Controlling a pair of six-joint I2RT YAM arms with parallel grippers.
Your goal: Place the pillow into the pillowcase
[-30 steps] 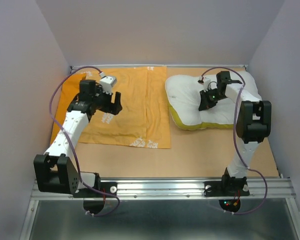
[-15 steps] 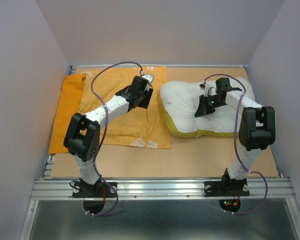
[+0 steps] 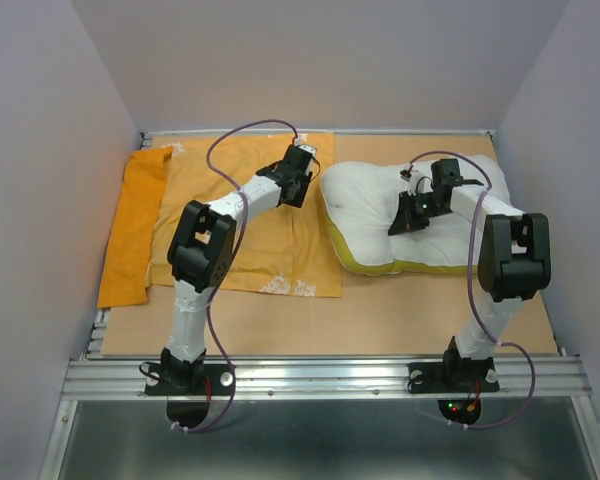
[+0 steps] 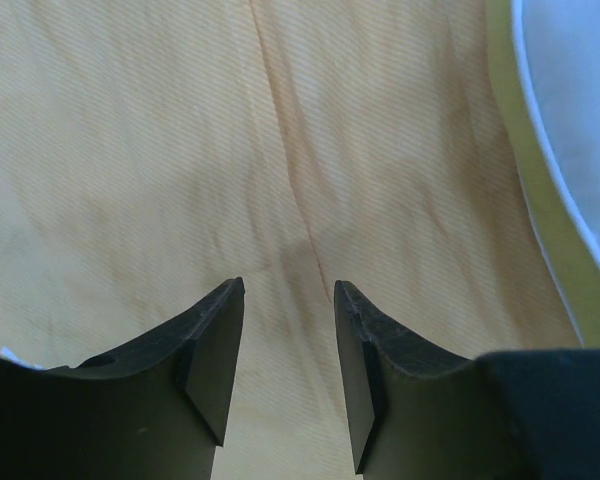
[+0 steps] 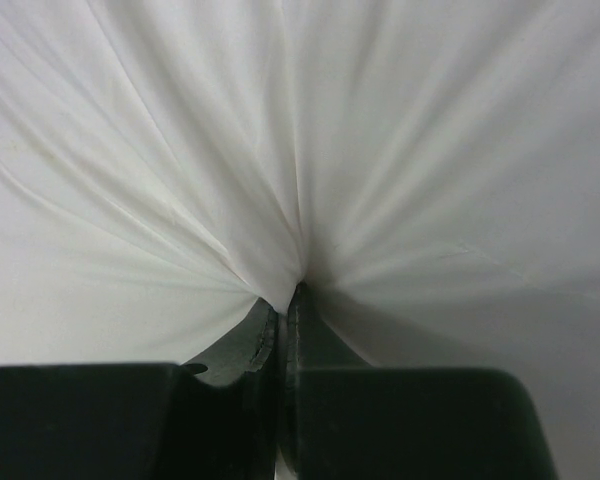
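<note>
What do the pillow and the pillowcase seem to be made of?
The pillow: soft matte white fabric, likely over plump filling; it gathers into radiating creases where the right end effector pinches it. The pillowcase: thin, matte orange-yellow woven cloth, perhaps cotton; fine weave lines and a seam show.

The top view looks down from above and behind the arms over the whole counter (image 3: 380, 300). The left wrist view sits close behind the left tool (image 4: 288, 290), facing pillowcase (image 4: 180, 150) ahead, pillow (image 4: 580, 100) edge to its right. The right wrist view, behind the right tool (image 5: 283, 300), fills with pillow. The top view shares both patches.
</note>
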